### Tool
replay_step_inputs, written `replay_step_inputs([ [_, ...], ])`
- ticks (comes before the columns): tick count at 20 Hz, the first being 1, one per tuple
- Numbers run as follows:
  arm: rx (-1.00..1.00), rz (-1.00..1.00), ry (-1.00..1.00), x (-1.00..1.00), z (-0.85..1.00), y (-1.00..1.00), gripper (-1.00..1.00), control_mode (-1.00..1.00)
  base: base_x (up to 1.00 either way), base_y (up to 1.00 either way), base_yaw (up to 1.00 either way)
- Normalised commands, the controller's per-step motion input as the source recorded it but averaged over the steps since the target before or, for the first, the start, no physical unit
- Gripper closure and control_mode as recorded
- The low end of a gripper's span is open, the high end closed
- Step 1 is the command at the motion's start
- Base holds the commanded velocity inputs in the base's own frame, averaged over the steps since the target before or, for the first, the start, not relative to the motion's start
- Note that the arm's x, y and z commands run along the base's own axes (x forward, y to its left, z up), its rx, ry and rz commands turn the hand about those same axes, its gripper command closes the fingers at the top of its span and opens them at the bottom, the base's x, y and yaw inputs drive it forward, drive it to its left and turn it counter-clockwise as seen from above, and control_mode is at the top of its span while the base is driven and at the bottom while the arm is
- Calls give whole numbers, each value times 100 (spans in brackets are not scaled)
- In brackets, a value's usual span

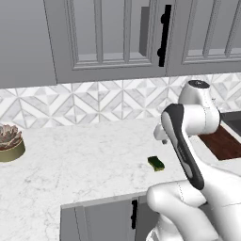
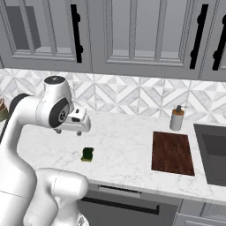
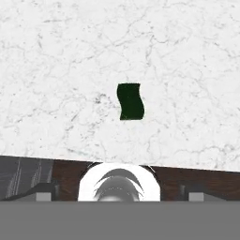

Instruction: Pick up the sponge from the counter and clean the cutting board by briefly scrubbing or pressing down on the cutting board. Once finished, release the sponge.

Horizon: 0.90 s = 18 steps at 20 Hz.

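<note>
sponge point(image 2: 88, 154): 1 | cutting board point(image 2: 172, 152): 1 | soap bottle point(image 2: 177, 118): 1 | potted succulent point(image 1: 9, 142): 1

A: What does the arm point(image 2: 26, 132) look like?

B: Glossy white rounded shells, thick and bulbous, with dark grey joints between them.

A: Any markings?

B: A dark grey band runs along one link point(image 1: 183, 146) in the left base view. A round dark disc sits on a joint point(image 2: 61, 115), and a flat grey cap tops the column at 12 o'clock from it. The end effector point(image 2: 73, 126) housing is white.
</note>
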Motion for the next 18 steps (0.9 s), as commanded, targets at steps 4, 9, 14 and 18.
replay_step_inputs([
  [4,0,10,0,32,-98,-1,-100,-100,0,0,0],
  [9,0,7,0,68,-74,2,-100,-100,0,0,0],
  [14,0,3,0,82,-55,2,-100,-100,0,0,0],
  [18,0,2,11,57,-32,0,-100,-100,0,0,0],
])
